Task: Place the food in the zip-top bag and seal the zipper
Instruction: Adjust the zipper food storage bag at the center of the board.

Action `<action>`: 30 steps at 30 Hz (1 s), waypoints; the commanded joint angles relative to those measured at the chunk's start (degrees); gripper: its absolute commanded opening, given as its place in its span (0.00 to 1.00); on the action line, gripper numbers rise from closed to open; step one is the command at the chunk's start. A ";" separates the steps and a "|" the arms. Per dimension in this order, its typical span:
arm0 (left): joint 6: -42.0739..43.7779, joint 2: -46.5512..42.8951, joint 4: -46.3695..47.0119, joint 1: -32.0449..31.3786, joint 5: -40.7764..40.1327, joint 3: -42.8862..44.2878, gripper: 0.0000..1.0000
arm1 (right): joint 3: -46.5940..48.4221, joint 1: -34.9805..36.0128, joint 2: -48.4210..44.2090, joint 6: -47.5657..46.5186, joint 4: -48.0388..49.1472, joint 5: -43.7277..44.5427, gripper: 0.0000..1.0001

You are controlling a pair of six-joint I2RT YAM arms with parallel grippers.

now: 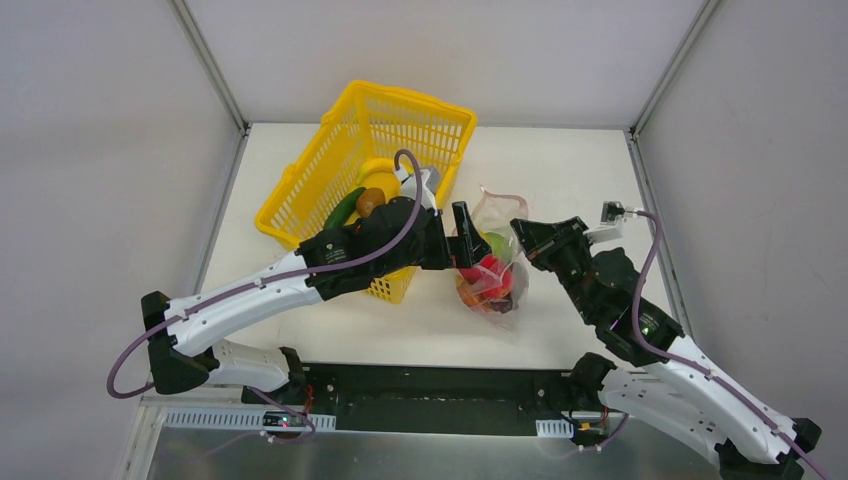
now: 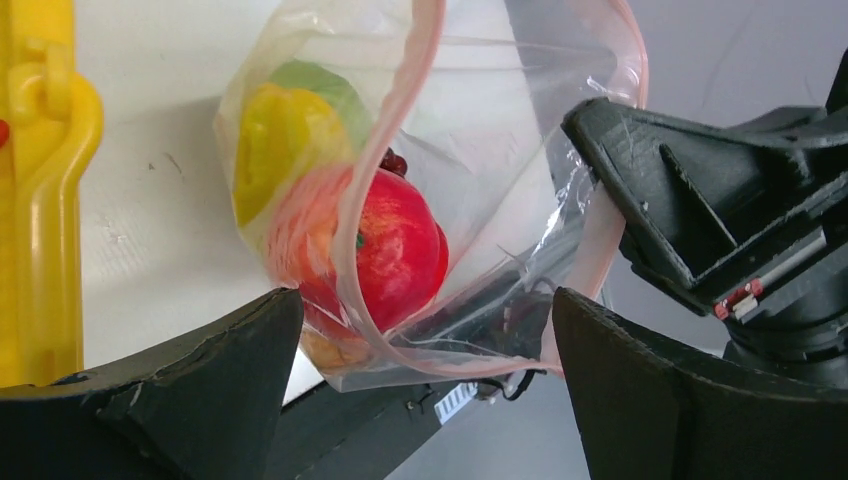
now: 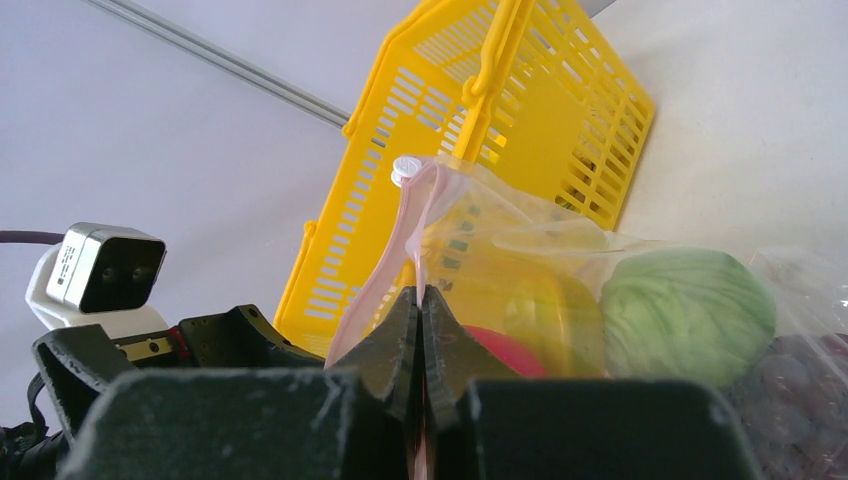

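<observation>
Centre of the desk [image 1: 570, 170] carries the bag [image 1: 492, 272], slumped and bulging with food. Through the clear plastic show a red tomato [image 2: 395, 250], a cabbage [image 3: 690, 310], a yellow piece [image 2: 275, 140] and, blurred at the right wrist view's 4 o'clock edge, dark grapes [image 3: 800, 390]. The bag's mouth gapes wide, and the zipper [image 2: 395, 150] curls in a loose pink loop, unsealed. The right pincer [image 3: 420, 300] sits at about 1 o'clock of the bag in the top view, its tips pressed together on the zipper strip and holding that edge up. The left pincer [image 2: 420, 330] is at about 10 o'clock of the bag, fingers spread wide apart and gripping nothing; in its own camera the bag's mouth and the tomato lie between the two tips. The basket [image 1: 300, 200] stands at 10 o'clock of the bag, tilted, just beside the left arm, with a few yellow and green pieces [image 1: 365, 195] inside.
</observation>
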 commanded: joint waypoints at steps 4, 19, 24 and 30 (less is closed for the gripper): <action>-3.43 -0.44 2.02 -0.53 -5.58 1.35 0.81 | 1.55 0.10 -0.03 -1.81 3.38 -0.74 0.00; 6.05 4.39 -7.12 -0.69 -1.41 9.68 0.15 | 2.05 0.05 -0.27 -2.79 2.92 -2.01 0.00; 11.90 6.64 -10.65 -0.61 -2.82 14.64 0.00 | 2.83 0.07 -1.18 -6.19 2.79 -7.62 0.00; 22.47 9.95 -13.68 -0.10 -3.99 25.13 0.00 | 4.56 0.11 -5.25 -9.81 1.01 -9.36 0.00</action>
